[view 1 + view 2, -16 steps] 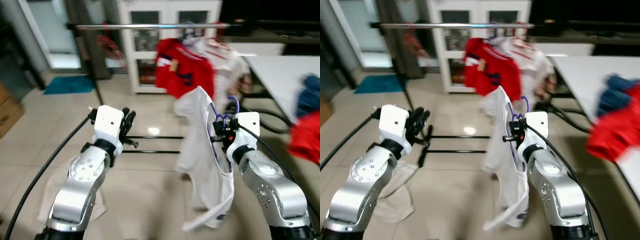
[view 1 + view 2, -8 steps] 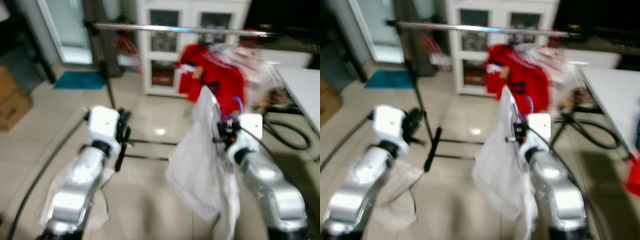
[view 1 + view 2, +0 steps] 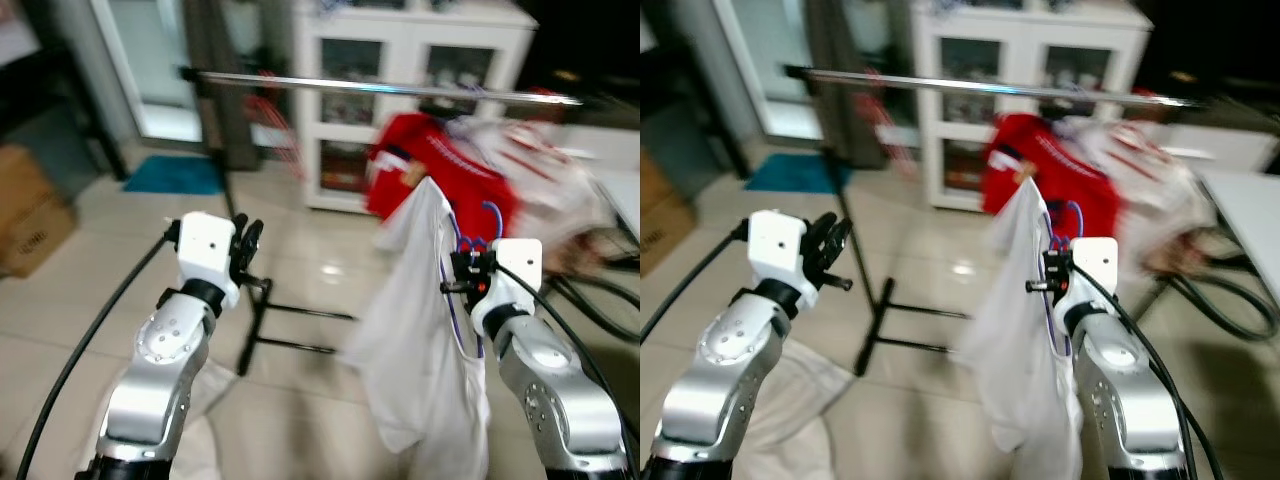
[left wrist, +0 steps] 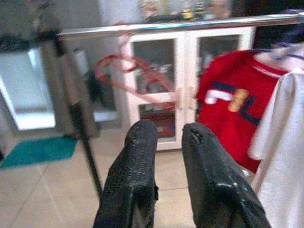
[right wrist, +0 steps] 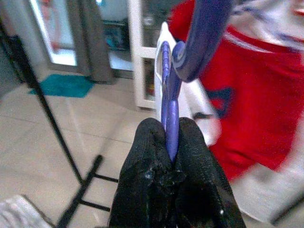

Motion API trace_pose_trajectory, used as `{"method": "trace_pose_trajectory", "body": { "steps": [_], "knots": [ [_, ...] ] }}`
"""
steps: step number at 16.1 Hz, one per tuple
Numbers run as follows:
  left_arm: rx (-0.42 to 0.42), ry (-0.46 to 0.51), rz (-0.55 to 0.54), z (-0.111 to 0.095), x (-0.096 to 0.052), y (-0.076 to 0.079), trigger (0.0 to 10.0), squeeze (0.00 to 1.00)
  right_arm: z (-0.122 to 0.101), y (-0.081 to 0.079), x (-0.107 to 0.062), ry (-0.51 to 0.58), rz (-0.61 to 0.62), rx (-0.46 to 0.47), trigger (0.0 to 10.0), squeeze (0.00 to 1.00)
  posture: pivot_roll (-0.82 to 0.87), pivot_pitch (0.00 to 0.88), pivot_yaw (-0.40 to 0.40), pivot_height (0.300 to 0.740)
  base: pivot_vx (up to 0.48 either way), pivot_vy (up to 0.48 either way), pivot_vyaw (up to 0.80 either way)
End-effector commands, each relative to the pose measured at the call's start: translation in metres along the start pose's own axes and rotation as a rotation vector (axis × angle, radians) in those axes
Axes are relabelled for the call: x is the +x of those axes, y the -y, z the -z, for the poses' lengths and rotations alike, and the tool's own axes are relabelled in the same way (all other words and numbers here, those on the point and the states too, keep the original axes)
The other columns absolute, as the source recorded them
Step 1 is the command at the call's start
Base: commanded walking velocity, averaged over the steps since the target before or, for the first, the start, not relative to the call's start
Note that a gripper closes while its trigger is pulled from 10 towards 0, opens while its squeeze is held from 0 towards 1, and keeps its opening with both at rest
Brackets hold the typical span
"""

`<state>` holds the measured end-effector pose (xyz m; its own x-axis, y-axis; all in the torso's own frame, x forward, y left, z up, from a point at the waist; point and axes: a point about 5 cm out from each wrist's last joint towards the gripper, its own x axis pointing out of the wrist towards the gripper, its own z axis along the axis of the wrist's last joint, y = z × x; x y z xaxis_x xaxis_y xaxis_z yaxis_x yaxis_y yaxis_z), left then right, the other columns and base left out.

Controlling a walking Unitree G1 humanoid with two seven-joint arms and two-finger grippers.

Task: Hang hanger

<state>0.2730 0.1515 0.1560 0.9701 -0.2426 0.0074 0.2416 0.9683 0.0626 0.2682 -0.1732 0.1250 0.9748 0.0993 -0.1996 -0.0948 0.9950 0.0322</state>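
Observation:
My right gripper (image 3: 462,272) is shut on the neck of a purple hanger (image 3: 468,235) and holds it upright at chest height. A white shirt (image 3: 420,330) hangs on it and drapes down to the left of my right arm. In the right wrist view the hanger (image 5: 168,95) runs up from between the closed fingertips (image 5: 169,137). The metal rail (image 3: 380,88) crosses above and beyond, with a red shirt (image 3: 430,165) hanging just behind the hanger. My left gripper (image 3: 247,235) is raised at the left, its fingers (image 4: 142,142) a narrow gap apart with nothing between them.
More pale garments (image 3: 550,170) and red hangers (image 3: 275,120) hang on the rail. A white cabinet (image 3: 400,40) stands behind it. The rack's black foot bars (image 3: 290,330) lie on the tiles. A cardboard box (image 3: 30,215), a teal mat (image 3: 175,172) and a white cloth (image 3: 790,400) are on the floor.
The camera has swung left and closer to the rack; the table at the right has mostly left the view. My right gripper still holds the hanger with the white shirt.

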Motion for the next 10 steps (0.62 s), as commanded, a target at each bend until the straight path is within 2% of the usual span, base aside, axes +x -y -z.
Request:
{"method": "trace_pose_trajectory", "body": {
  "steps": [1, 3, 10],
  "knots": [
    [-0.018, -0.011, 0.008, -0.0012, 0.0004, -0.0010, 10.0, 1.00, -0.0108, -0.0036, 0.0008, 0.053, -0.017, -0.003, 10.0, 0.00, 0.10, 0.012, 0.019, 0.740, 0.364, 0.000, 0.00],
    [0.012, -0.003, 0.008, -0.0025, 0.0007, -0.0012, 10.0, 1.00, -0.0119, -0.0052, 0.0012, 0.056, -0.026, -0.005, 10.0, 0.00, 0.10, 0.013, 0.019, 0.740, 0.356, 0.000, 0.00],
    [0.019, -0.004, 0.011, -0.0050, 0.0014, -0.0024, 10.0, 1.00, -0.0177, -0.0097, 0.0087, 0.067, -0.047, -0.014, 10.0, 0.00, 0.11, 0.020, 0.012, 0.740, 0.344, 0.000, 0.00]
  ]
}}
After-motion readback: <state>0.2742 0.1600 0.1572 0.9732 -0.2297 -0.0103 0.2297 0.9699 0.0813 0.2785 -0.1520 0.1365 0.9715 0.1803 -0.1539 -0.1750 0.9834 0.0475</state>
